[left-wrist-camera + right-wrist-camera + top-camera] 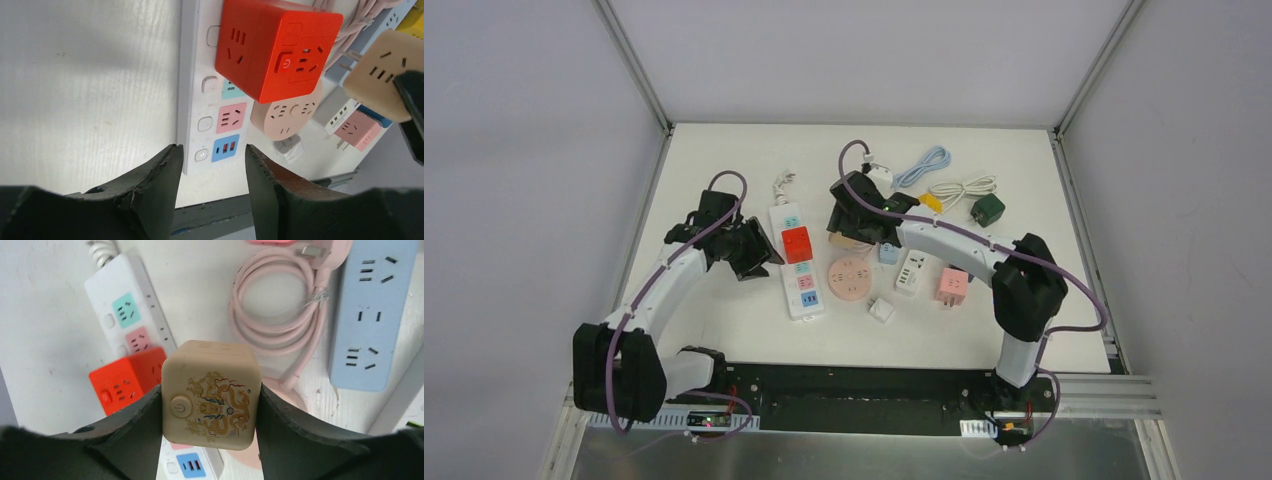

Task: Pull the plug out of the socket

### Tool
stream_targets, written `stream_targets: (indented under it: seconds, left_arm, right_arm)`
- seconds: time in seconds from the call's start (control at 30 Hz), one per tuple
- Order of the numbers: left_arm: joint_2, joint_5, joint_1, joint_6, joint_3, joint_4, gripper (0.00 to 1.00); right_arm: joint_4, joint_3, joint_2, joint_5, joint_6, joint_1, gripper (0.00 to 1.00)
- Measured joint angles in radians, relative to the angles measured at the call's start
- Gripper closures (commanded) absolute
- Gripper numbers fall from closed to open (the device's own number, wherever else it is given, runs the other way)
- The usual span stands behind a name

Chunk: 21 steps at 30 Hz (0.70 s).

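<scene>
My right gripper (210, 402) is shut on a tan cube plug (210, 395) with a gold dragon and a power button on its face. The plug hangs in the air with its prongs bare, right of the white socket strip (807, 300). In the left wrist view the tan plug (377, 70) shows at the far right. A red cube adapter (796, 243) sits plugged into the strip. My left gripper (212, 155) is open and empty beside the red cube adapter; from above, the left gripper (764, 258) stands just left of the strip.
A round pink socket (850, 277), a white adapter (911, 272), a pink cube (952, 286) and a small white plug (882, 310) lie right of the strip. Further back lie a green adapter (987, 209), a blue cable (922, 166) and a white cable (961, 189).
</scene>
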Motion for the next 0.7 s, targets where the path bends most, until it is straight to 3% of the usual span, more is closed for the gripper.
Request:
stream_targets:
  seconds: [0.2, 0.43, 0.7]
  left_arm:
    - [-0.163, -0.108, 0.0, 0.006, -0.008, -0.037, 0.44]
    - [-0.332, -0.197, 0.0, 0.002, -0.043, -0.061, 0.43]
    - [-0.413, -0.248, 0.0, 0.003, -0.047, -0.116, 0.41]
  right_arm:
    - [0.094, -0.035, 0.016, -0.069, 0.059, -0.082, 0.83]
    - [0.186, 0.096, 0.175, -0.158, 0.092, -0.091, 0.53]
    - [0.211, 0.119, 0.277, -0.198, 0.121, -0.098, 0.17]
